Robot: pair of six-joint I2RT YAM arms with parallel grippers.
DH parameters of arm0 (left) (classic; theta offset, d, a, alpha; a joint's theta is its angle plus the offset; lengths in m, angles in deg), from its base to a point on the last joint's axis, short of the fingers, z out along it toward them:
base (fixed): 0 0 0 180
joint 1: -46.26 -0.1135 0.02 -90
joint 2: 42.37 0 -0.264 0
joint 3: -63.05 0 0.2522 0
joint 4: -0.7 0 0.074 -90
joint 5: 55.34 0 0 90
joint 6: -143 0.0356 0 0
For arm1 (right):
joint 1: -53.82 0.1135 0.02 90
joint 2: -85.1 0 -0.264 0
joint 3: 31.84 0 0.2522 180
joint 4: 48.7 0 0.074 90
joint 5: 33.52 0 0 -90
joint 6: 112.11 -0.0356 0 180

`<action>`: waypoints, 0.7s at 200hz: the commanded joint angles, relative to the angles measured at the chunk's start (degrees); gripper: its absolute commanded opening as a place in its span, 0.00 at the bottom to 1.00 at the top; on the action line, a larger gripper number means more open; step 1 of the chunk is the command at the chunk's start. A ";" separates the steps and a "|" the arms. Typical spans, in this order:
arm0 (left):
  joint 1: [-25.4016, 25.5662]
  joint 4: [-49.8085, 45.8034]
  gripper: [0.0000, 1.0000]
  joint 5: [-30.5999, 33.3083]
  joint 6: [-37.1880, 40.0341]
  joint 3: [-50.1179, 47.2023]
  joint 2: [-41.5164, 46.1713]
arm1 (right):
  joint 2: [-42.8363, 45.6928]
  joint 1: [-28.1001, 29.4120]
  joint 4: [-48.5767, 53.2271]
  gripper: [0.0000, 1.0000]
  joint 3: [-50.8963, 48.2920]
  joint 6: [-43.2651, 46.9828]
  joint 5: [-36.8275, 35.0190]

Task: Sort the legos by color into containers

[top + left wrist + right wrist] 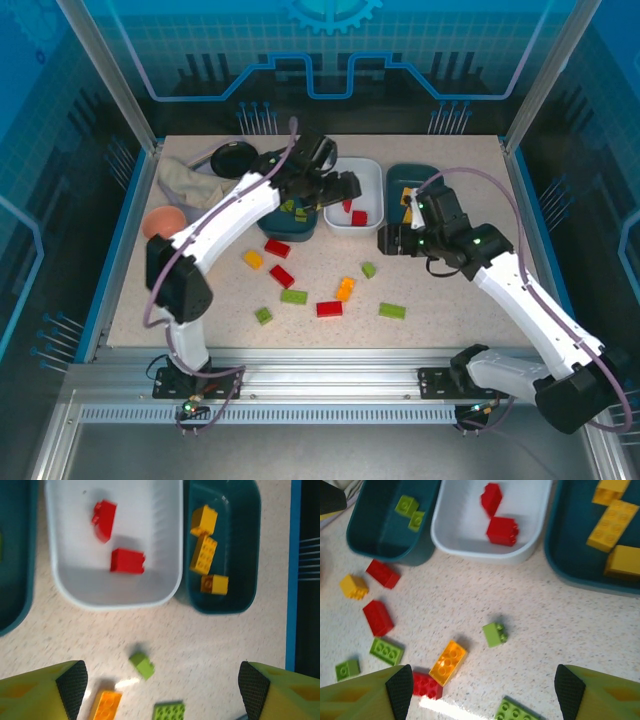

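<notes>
Speckled beige tabletop [440, 322]; blue translucent panels [330, 45]; aluminium frame [330, 366].

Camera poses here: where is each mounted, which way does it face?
Top external: fixed above and behind the robot, facing down at the table; left arm and right arm show.
Left wrist: on the left arm, looking down at the white tub and right teal tub; left hand's fingers in bottom corners.
Right wrist: on the right arm, looking down at three tubs and loose bricks; right hand's fingers in bottom corners.
Shared: white tub with two red bricks.
</notes>
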 commanded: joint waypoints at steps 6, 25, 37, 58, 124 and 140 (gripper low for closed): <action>0.18 -1.19 0.82 0.56 0.50 -14.05 7.12 | 0.38 5.30 1.65 0.77 -0.29 1.81 -1.02; 0.23 0.05 0.82 -0.87 -3.26 -22.21 11.31 | 0.18 7.88 0.59 0.77 -2.93 1.02 0.17; 0.56 0.86 0.81 -2.17 -6.40 -25.26 12.69 | 0.34 9.00 -0.30 0.77 -4.45 0.42 0.55; 1.17 -1.63 0.79 -0.92 -10.60 -27.91 14.02 | 0.53 10.11 -1.37 0.76 -6.05 0.13 1.68; 1.11 -15.13 0.76 4.46 -26.98 -45.34 27.82 | -0.41 13.11 -7.37 0.77 -7.37 4.84 12.09; 1.20 -14.64 0.76 3.80 -29.42 -50.57 31.56 | -0.63 13.97 -9.89 0.77 -8.38 5.89 14.19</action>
